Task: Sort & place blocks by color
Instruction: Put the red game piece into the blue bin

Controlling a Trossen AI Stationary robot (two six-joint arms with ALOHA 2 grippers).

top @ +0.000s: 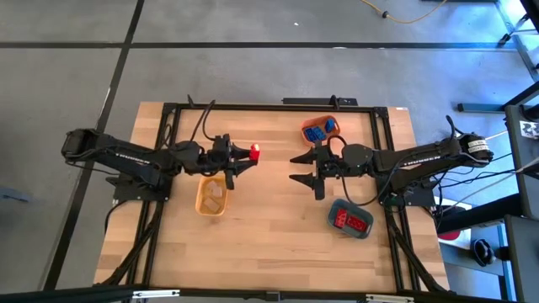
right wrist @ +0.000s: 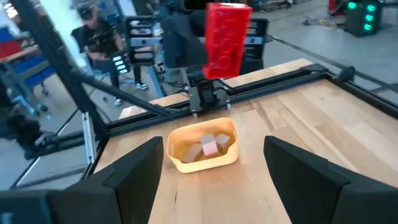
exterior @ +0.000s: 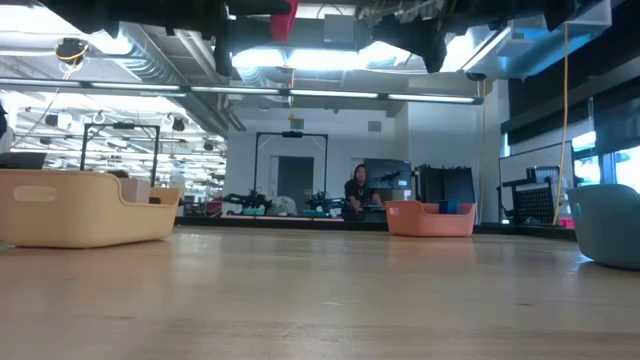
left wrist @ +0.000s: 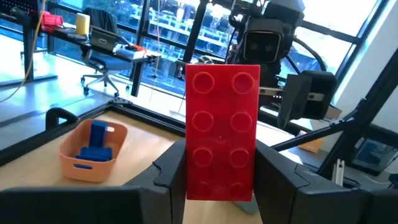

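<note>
Red block (left wrist: 222, 132) pinched upright between left fingers (left wrist: 214, 180), raised off desk (top: 269, 227). Probably light, rigid, smooth plastic; flat long sides best for gripping, studs slippery. Right fingers (top: 304, 168) spread, empty, facing it across a gap.

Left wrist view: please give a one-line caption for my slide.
Left claw holds a red brick upright, facing the open right claw.

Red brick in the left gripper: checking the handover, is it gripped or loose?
Gripped. The red brick stands upright between the left gripper fingers, raised above the table.
</note>
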